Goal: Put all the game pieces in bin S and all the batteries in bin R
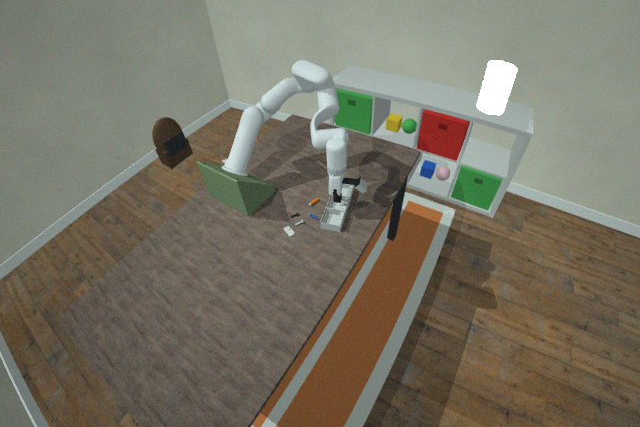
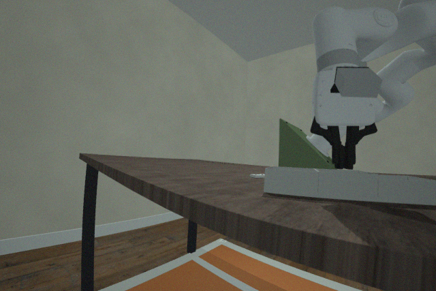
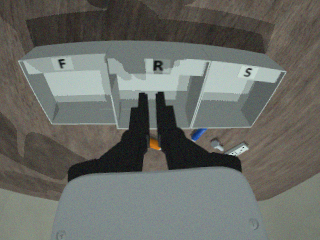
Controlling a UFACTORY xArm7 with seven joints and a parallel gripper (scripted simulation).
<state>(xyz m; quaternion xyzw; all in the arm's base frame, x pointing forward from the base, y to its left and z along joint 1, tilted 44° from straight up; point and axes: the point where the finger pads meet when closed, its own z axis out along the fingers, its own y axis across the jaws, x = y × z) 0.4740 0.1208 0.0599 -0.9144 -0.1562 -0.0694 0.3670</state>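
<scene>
— So where's the claw (image 3: 151, 98)?
— Over the middle bin marked R (image 3: 158, 66), fingers nearly together, nothing visible between them.
— And the pieces?
— An orange battery (image 1: 313, 201), a blue battery (image 1: 312, 216) and a white game piece (image 1: 288, 230) lie on the tabletop (image 1: 206, 277) beside the bins.
</scene>
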